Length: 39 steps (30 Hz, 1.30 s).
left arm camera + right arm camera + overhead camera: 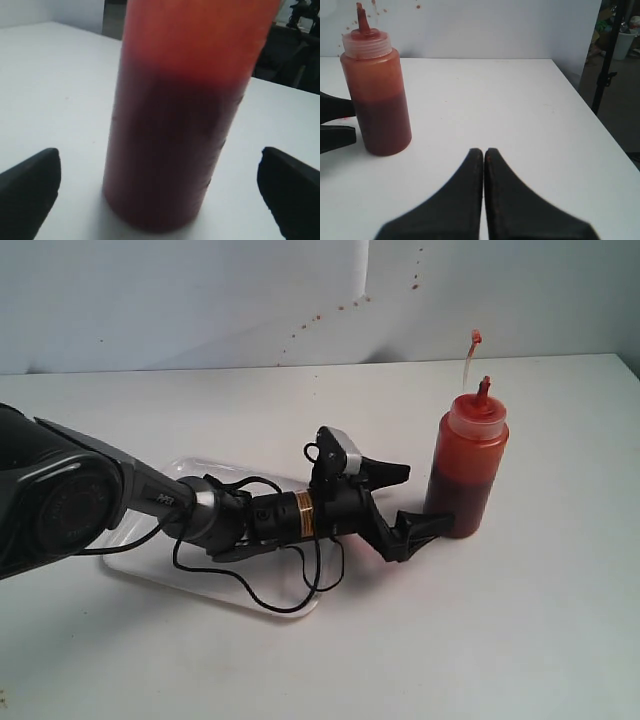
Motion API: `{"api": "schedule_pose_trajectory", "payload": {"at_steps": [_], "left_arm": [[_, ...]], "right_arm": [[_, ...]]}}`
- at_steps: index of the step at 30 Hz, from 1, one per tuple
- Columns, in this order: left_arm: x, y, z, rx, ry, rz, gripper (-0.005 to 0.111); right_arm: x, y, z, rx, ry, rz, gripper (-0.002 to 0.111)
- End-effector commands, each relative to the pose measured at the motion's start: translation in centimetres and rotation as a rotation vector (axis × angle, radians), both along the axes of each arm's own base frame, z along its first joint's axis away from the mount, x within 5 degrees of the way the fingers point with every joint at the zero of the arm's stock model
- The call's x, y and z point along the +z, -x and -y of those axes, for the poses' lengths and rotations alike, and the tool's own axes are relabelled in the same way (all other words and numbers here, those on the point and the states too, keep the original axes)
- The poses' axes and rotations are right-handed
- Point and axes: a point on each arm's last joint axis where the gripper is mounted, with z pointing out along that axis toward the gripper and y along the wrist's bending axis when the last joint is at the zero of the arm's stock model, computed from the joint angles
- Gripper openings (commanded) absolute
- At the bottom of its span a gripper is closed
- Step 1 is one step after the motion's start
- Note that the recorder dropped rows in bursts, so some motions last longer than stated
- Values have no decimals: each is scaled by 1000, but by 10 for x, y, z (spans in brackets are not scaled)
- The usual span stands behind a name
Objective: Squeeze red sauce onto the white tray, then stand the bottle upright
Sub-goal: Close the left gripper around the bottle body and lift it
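The bottle (pixel 468 465) stands upright on the white table, to the right of the tray, with its red-stained nozzle up and its tethered tip cap raised. My left gripper (pixel 420 498) is open, one finger on each side of the bottle's lower part, and neither finger touches it. The left wrist view shows the bottle (pixel 175 125) close up, my left gripper (pixel 160 165) spread wide around it. The white tray (pixel 195 468) lies under my left arm and is partly hidden. No red sauce shows on its visible parts. My right gripper (pixel 484 151) is shut on nothing, to one side of the bottle (pixel 377 95).
Red splatter marks (pixel 340 308) dot the pale wall behind the table. A black cable (pixel 270 605) loops off my left arm over the tray. The table's edge (pixel 600 125) runs beyond my right gripper, and a dark stand (pixel 612 50) is past it.
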Motion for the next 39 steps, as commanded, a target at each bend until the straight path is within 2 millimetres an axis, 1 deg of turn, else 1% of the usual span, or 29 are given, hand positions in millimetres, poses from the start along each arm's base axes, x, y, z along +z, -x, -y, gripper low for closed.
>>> {"api": "schedule_pose_trajectory", "payload": {"at_steps": [1,3,5,7,9,13,16,18,21,23,26,36,37,39], "left_arm": [[6,2,3,-18,47,54,104],[8,0,5,-24,36,69,104],[9,-6,12,-21,-28,91,104],[15,-6,29,-45,-73,127,104],[11,-1,38,-41,-132,116,104],[5,2,42,-28,-192,99,104],[9,-2,47,-14,-179,75,104],[7,-8,53,5,-183,55,104],[0,-7,63,-5,-170,44,104],[-11,-6,70,-14,-179,43,104],[-20,-8,72,-7,-191,37,104],[-16,-12,75,-8,-176,58,103],[-16,-12,75,-8,-176,58,101],[-17,-12,75,-5,-181,57,90]], "right_arm": [[0,0,0,2,11,11,1],[0,0,0,2,11,11,1],[0,0,0,2,11,11,1],[0,0,0,2,11,11,1],[0,0,0,2,11,11,1],[0,0,0,2,11,11,1],[0,0,0,2,11,11,1],[0,0,0,2,11,11,1],[0,0,0,2,11,11,1],[0,0,0,2,11,11,1],[0,0,0,2,11,11,1],[0,0,0,2,11,11,1],[0,0,0,2,11,11,1],[0,0,0,2,11,11,1]]}}
